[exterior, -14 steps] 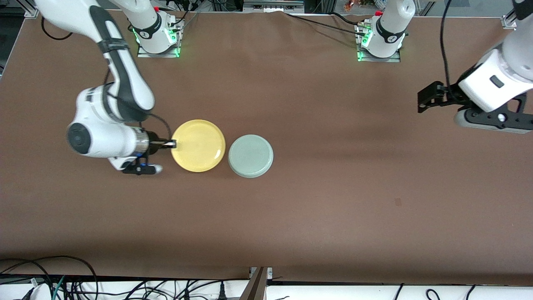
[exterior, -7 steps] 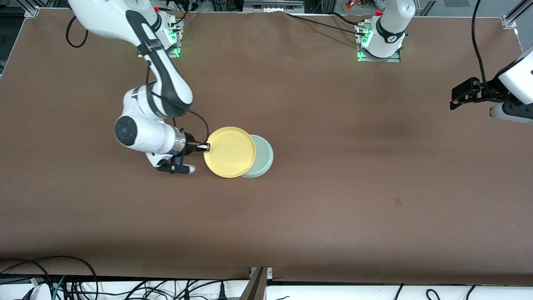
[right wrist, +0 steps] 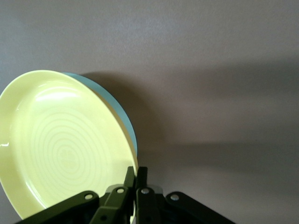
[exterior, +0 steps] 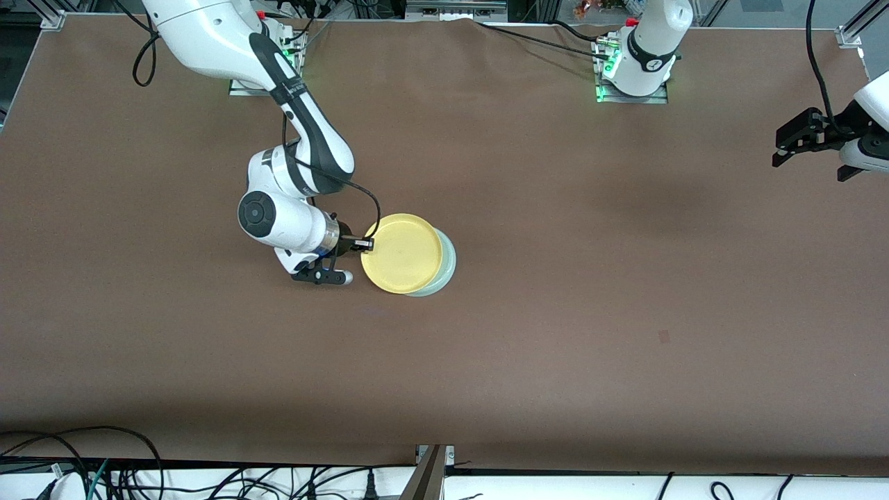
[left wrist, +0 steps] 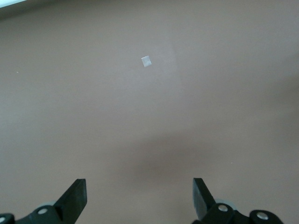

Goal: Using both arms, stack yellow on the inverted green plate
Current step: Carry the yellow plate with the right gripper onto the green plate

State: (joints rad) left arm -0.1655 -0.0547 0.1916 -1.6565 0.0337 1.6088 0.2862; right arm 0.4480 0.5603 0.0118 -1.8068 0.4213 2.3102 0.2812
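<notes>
The yellow plate [exterior: 402, 252] hangs rim-up over the pale green plate [exterior: 446, 267], covering most of it. Only a crescent of the green plate shows, toward the left arm's end. My right gripper [exterior: 366, 244] is shut on the yellow plate's rim at the edge toward the right arm's end. In the right wrist view the yellow plate [right wrist: 65, 144] fills the space by my right gripper [right wrist: 136, 173], with a sliver of green plate [right wrist: 120, 112] past it. My left gripper [exterior: 788, 147] is open and empty, in the air at the left arm's end of the table; its view shows only my left gripper [left wrist: 138, 198] over bare brown surface.
The brown table [exterior: 590, 312] spreads around the plates. A small pale mark [exterior: 664, 337] lies on it nearer the front camera, and shows as a pale mark [left wrist: 146, 61] in the left wrist view. Cables [exterior: 104, 472] run along the table's near edge.
My right gripper has carried the yellow plate toward the left arm's end until it covers most of the green plate. My left gripper has drawn back toward the table's end.
</notes>
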